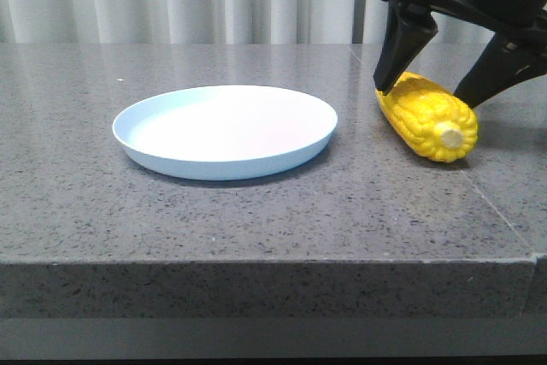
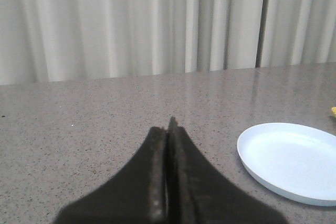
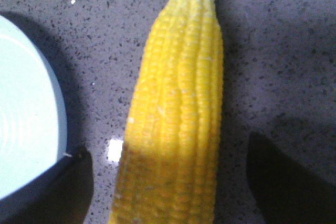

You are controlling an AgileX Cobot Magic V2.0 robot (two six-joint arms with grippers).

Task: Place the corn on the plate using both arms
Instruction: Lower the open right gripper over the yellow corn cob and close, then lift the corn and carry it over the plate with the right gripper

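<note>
The yellow corn point(image 1: 432, 117) lies on the grey table to the right of the pale blue plate point(image 1: 224, 129), apart from it, its stub end toward the front. My right gripper point(image 1: 427, 87) is open and straddles the corn's far part, one finger point(image 1: 402, 44) on each side. In the right wrist view the corn point(image 3: 178, 114) lies between the two spread fingers point(image 3: 68, 187) with gaps on both sides, and the plate's rim point(image 3: 31, 129) shows beside it. My left gripper point(image 2: 169, 129) is shut and empty, out of the front view, with the plate point(image 2: 291, 158) off to its right.
The grey speckled table point(image 1: 256, 228) has a front edge close to the camera and a seam running along its right part. Pale curtains hang behind the table.
</note>
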